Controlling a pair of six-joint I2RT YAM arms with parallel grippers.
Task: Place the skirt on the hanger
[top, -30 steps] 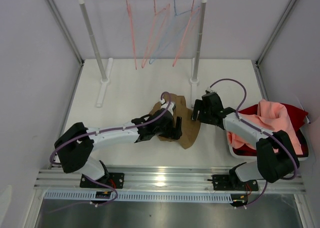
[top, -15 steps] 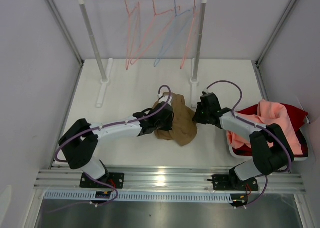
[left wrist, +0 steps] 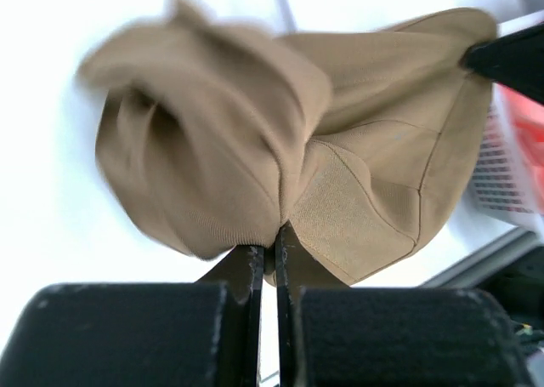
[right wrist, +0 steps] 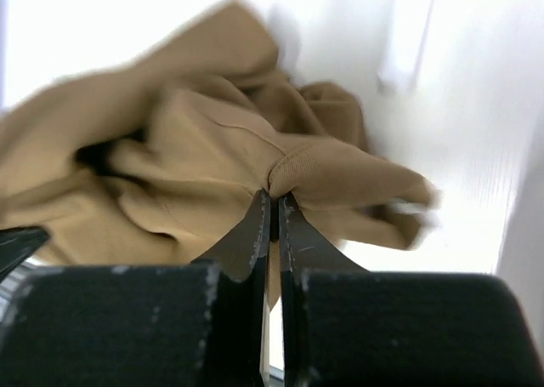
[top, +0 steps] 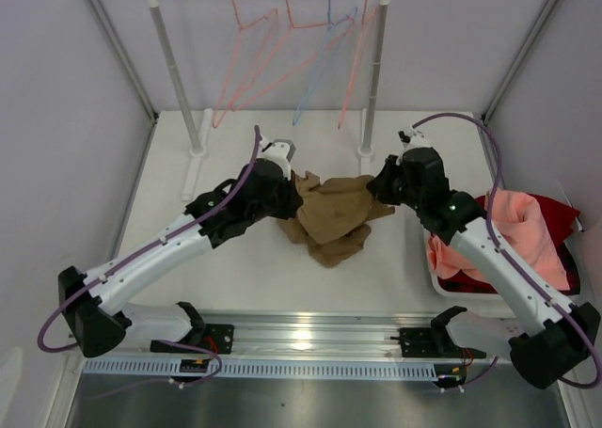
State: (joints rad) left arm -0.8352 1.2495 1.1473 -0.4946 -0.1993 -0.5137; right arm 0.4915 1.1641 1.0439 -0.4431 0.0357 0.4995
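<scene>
The tan-brown skirt (top: 334, 216) hangs bunched between my two arms over the middle of the white table. My left gripper (top: 293, 191) is shut on its left edge, and the pinched fold (left wrist: 280, 208) shows right at my fingertips. On the other side, my right gripper (top: 379, 191) is shut on the right edge of the cloth (right wrist: 280, 179). Salmon-pink wire hangers (top: 254, 61) swing tilted on the rail at the back, above and behind the skirt.
A white rack (top: 372, 71) with two posts stands at the back, carrying the pink hangers and a light blue hanger (top: 324, 66). At the right, a white basket (top: 437, 282) holds a salmon-pink cloth (top: 517, 230) and a dark red cloth (top: 555, 207).
Both grippers have shut on the skirt and lifted it up and toward the back. The arms have stretched out. The two left hangers on the rail have swung to the left.
</scene>
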